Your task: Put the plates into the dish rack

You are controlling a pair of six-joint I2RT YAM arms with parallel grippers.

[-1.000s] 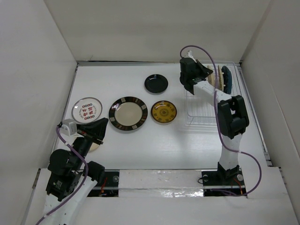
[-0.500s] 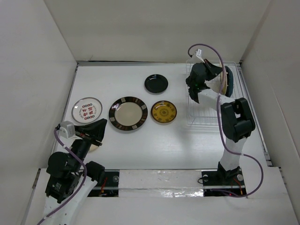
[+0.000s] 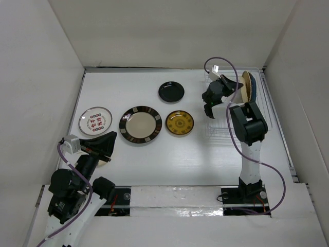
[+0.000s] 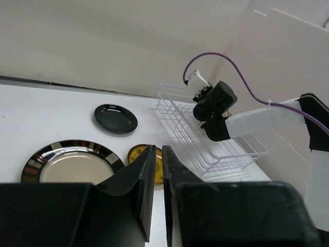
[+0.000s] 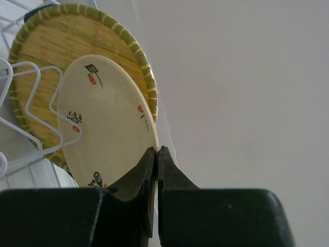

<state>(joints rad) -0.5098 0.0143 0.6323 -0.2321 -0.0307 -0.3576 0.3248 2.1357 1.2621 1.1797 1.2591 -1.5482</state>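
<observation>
Right tool (image 5: 156, 150) clamped on rim of round cream red-marked plate (image 5: 103, 118) over white wire rack (image 3: 221, 128); left tool (image 4: 158, 150) near-closed, empty.

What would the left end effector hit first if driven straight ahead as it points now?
Probably the yellow plate, seen just beyond the left end effector in its wrist view. The rim of the striped plate lies just left of that line. Depth is unclear; the table might come first.
</observation>
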